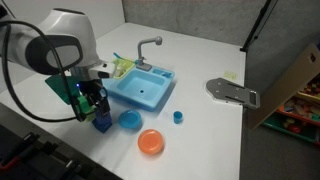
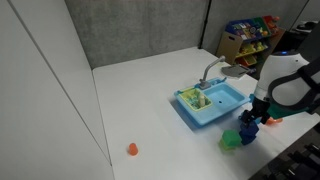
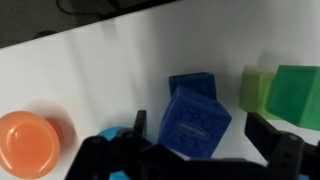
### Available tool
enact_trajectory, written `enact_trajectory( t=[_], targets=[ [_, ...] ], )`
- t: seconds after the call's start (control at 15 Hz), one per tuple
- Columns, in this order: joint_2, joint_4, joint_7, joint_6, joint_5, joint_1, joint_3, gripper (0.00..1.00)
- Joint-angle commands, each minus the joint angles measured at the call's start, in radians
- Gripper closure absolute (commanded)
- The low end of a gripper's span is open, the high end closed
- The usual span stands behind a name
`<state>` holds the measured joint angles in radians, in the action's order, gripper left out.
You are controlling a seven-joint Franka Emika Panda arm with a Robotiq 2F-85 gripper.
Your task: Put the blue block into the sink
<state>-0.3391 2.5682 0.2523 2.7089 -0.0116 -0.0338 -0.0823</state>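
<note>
White tabletop [image 3: 100, 70]: green cube [image 3: 297, 97], orange bowl [image 3: 27, 143] beside blue block [image 3: 197, 125]

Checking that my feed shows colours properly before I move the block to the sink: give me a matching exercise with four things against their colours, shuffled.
Things:
1. block at the gripper
2. faucet
3. shallow dish on the table
4. cubes beside the block in the wrist view

Colours:
A. green
B. dark blue
C. orange
D. grey

Pairs: 1-B, 2-D, 3-C, 4-A
</note>
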Motion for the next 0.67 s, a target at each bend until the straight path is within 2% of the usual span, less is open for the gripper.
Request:
enact_trajectory(
  t=[0.0,0.47,0.53,0.6],
  targets=[
    [-0.048,-0.035,0.027,0.023,-0.005,-0.02,-0.016,0.0],
    [-0.102,-0.06,0.034,0.045,-0.003,-0.041,-0.028,0.0],
    [-0.106,-0.061,0.037,0.041,-0.003,-0.047,-0.031,0.1],
    [-0.105,-0.061,0.04,0.037,-0.003,-0.051,-0.033,0.25]
  ],
)
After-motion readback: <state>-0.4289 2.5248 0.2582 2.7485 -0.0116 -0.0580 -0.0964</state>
